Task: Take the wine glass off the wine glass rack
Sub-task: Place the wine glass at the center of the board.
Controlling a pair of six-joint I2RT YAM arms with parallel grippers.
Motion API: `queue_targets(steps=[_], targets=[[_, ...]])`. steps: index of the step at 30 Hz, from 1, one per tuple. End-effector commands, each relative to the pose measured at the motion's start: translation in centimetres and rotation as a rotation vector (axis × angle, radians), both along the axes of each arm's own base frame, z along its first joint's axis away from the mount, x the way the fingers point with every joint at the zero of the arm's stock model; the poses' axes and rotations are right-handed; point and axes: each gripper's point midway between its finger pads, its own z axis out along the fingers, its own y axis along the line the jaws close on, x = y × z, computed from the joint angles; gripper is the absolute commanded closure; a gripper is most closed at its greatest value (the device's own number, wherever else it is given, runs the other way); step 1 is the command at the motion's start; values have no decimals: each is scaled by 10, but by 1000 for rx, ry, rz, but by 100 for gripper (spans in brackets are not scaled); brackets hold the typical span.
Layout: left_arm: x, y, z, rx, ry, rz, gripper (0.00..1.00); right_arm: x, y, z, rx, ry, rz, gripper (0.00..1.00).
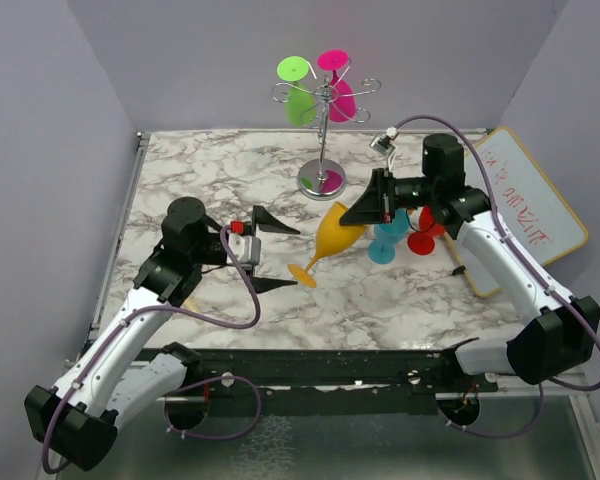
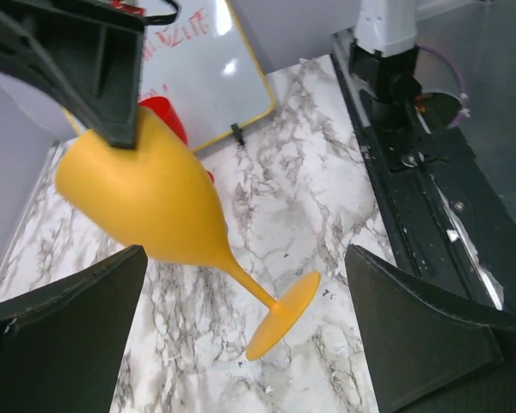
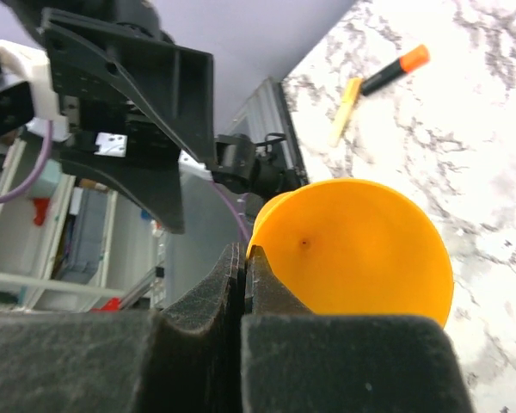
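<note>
No text can be read with certainty. Red handwritten strokes are seen on the flat white board with a yellow frame (image 1: 540, 215), which lies to the right of the tall silver wire wine glass rack (image 1: 321, 181); they are too small and slanted for any letter or number to be made out

The orange wine glass (image 1: 338, 232) looks like smooth matt plastic, the rack (image 1: 321, 181) is shiny silver metal wire with a mirror-bright base, and the surface (image 1: 210, 180) shows a smooth marble pattern.
</note>
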Motion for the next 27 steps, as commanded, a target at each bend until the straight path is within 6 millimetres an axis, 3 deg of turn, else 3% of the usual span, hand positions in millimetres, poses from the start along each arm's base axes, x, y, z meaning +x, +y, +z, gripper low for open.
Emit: queue_targets(steps=[1,6,12,18,23,27], targets=[[30,5,19,-80,100,249,1,4,-8,-21,-95,-40,-120,99],[91,33,44,-238,271,681,1,-4,-10,-47,-189,-113,-217,99],[139,62,36,-271,429,1006,1,-32,-2,-73,-316,-204,-260,99],[151,64,21,-220,523,1073,1,-37,-25,-78,-393,-295,-398,99],[153,78,21,-242,521,1146,1,-16,-82,-99,-597,-338,-673,99],[154,99,27,-295,492,1241,1,-13,-112,-92,-627,-351,-829,99]])
